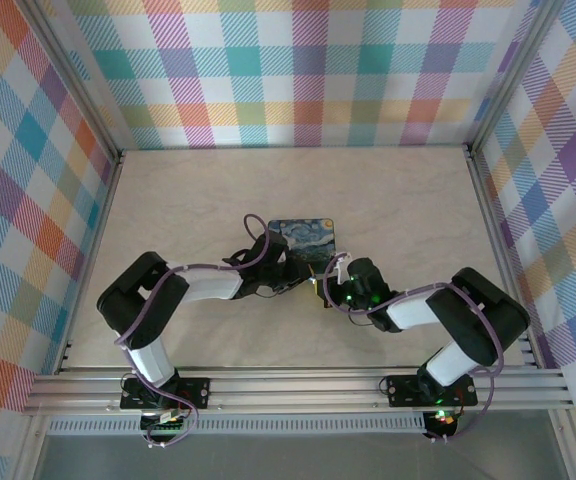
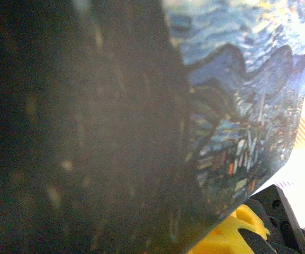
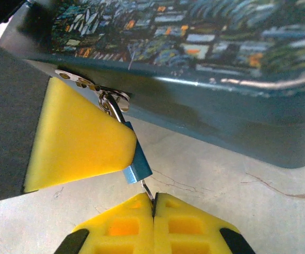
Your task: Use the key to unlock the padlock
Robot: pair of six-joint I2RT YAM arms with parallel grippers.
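The teal-blue padlock (image 3: pixel 138 168) hangs by its silvery shackle (image 3: pixel 110 106) from the hasp on the front of the Starry-Night tin (image 3: pixel 205 106). A yellow finger (image 3: pixel 73 143) of my left gripper (image 1: pixel 303 278) lies flat against the padlock and covers most of its body, and that gripper is shut on it. My right gripper (image 3: pixel 153 203) is shut on the thin metal key (image 3: pixel 148 191). The key's tip reaches up to the bottom of the padlock. In the top view both grippers meet at the tin's (image 1: pixel 302 236) near edge, the right gripper (image 1: pixel 323 292) just right of the left.
The tin's printed lid (image 2: pixel 237 106) sits very close to the left wrist camera, with a yellow finger (image 2: pixel 232 235) showing beneath its edge. Bare marbled tabletop (image 1: pixel 198 200) surrounds the tin. Checked walls (image 1: pixel 298 70) enclose the table on three sides.
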